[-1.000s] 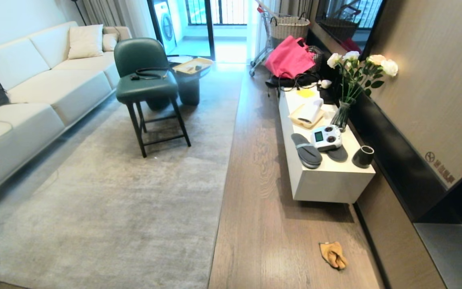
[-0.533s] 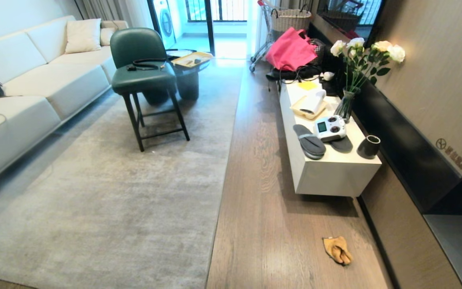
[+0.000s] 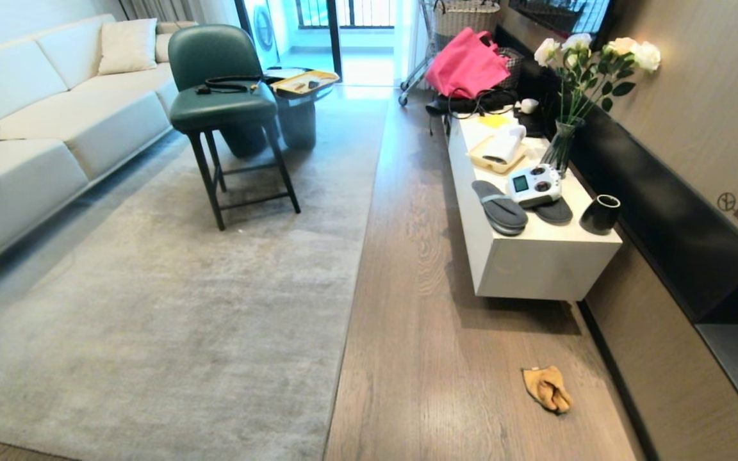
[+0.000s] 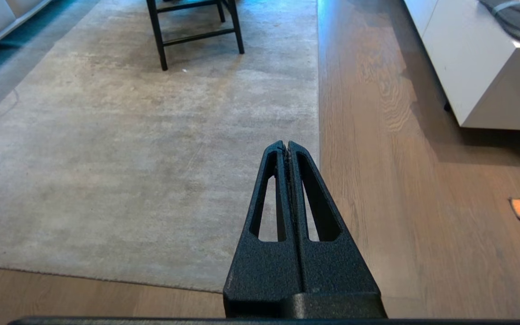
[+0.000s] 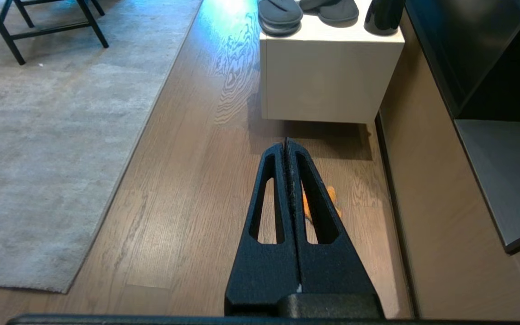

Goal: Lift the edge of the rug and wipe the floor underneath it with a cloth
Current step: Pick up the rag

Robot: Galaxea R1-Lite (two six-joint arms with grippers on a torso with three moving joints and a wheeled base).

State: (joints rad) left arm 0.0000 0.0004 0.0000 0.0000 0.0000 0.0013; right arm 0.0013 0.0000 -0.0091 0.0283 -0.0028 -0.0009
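Nothing is done yet — my left gripper (image 4: 286,146) and right gripper (image 5: 286,145) are both pressed together and empty, the pale grey mottled rug edge (image 3: 351,301) lies flat on the brown wood-plank floor (image 3: 426,333), and the small orange-yellow fuzzy cloth (image 3: 547,388) waits at four o'clock — all still to do.

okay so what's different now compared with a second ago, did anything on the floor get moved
Only the head camera moved: it tipped lower, so the whole scene slid. The cloth lies untouched on the floor, beside the flat rug edge. Nothing was picked up or released; left gripper and right gripper keep their jaws shut, empty.
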